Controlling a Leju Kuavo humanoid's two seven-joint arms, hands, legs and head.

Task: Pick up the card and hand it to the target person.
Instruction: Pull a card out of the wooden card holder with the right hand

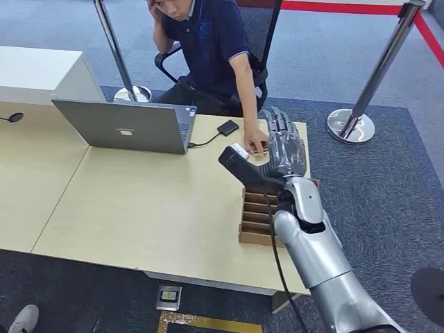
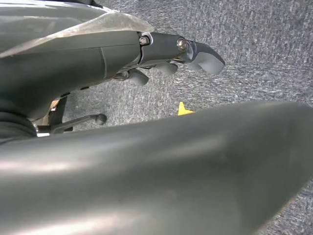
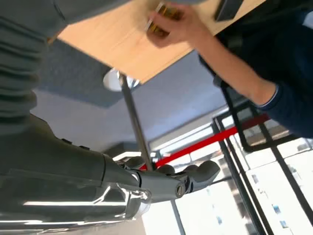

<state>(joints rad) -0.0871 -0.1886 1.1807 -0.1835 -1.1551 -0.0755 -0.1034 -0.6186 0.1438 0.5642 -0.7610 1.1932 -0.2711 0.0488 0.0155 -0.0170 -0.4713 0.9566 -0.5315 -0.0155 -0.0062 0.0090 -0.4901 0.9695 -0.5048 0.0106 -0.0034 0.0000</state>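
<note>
The card (image 1: pixel 240 149) lies near the far right corner of the table (image 1: pixel 131 208), a pale sliver with the person's hand (image 1: pixel 257 142) resting right at it; in the right wrist view that hand (image 3: pixel 177 24) has its fingers over a yellowish card (image 3: pixel 160 22) against the wood, though whether the card is lifted or still flat on the table I cannot tell. The robot's right hand (image 1: pixel 282 146) hangs above that same corner, just beside the person's hand, its dark fingers stretched out and apart with nothing in them, the thumb sticking out towards the middle of the table. Right under its wrist, at the right edge of the table, sits a brown slotted cardboard holder (image 1: pixel 257 218). A small black device (image 1: pixel 227 127) lies at the far edge, cabled to a grey laptop (image 1: pixel 128 126) that stands open further along that edge. The person (image 1: pixel 209 41) sits in a chair behind the far edge, in a dark blue polo shirt, the other hand raised to the head. Silver stanchion posts (image 1: pixel 374 80) with a red belt (image 1: pixel 361 10) stand on the carpet beyond. The left hand (image 2: pixel 177 51) hangs over grey carpet, fingers loosely extended and holding nothing.
</note>
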